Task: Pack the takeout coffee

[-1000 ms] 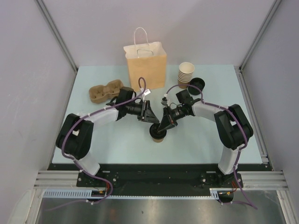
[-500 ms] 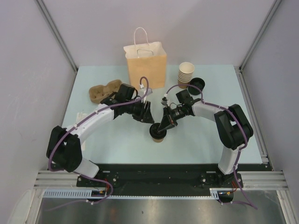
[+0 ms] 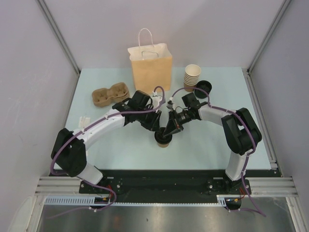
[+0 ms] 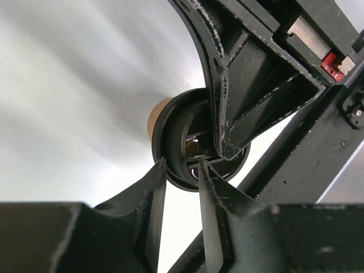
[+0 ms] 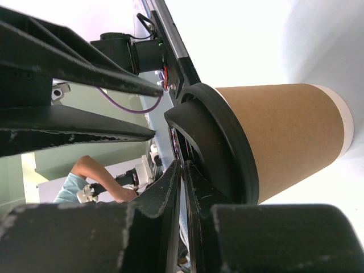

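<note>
- Top external view, left part of the table (image 3: 96,145): a brown pulp cup carrier (image 3: 110,93) lies flat near the far edge, apart from both arms.
- Centre, far edge: a kraft paper bag (image 3: 150,65) stands upright with its white handles up.
- Just left of centre: the left gripper (image 3: 157,129) reaches in from the left and meets the top of the cup.
- Left wrist view: its fingers (image 4: 153,193) sit close together and straddle the near rim of the black lid. They are part open around that rim.
- Centre, nearer the bases: the takeout coffee (image 3: 163,140) stands upright on the table in front of the bag and well apart from it. Its lid is on, and it sits between the two grippers.
- Just right of centre: the right gripper (image 3: 167,133) comes down on the cup from the right.
- Right wrist view: its fingers (image 5: 170,187) leave only a thin gap and are pinched on the lid's edge. The brown cup wall (image 5: 284,136) shows beyond them.
- Right, far side: a stack of lidless cups (image 3: 191,77) stands beside the bag.
- Just right of the stack: a loose black lid (image 3: 203,88) lies on the table.
</note>
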Controlling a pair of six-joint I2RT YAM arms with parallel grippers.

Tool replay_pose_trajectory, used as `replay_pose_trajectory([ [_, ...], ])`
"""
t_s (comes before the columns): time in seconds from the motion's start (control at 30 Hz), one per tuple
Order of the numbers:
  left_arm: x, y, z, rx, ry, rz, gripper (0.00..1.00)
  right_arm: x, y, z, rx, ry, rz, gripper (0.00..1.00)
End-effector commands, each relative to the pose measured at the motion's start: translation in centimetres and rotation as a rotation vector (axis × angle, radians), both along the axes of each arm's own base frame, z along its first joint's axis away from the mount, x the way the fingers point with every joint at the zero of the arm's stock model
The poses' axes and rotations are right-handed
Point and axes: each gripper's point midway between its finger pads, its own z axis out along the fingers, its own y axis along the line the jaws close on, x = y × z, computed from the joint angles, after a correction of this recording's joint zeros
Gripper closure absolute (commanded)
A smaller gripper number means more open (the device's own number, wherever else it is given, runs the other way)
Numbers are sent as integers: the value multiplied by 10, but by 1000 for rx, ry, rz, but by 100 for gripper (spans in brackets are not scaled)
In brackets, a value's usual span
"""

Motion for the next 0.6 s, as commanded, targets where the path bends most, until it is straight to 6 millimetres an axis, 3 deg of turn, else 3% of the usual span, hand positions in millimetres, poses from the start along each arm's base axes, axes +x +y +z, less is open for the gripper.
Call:
replay_pose_trajectory([
  [0.0, 13, -7, 10, 14, -73, -4, 67, 6, -11, -52, -183, -38, -44, 88],
  [0.37, 13, -17, -1, 20, -55, -26, 79, 7, -10, -54, -188, -37, -45, 88],
  [0.57, 12, -18, 7, 21, -76, -32, 80, 6, -11, -55, -190, -37, -42, 88],
])
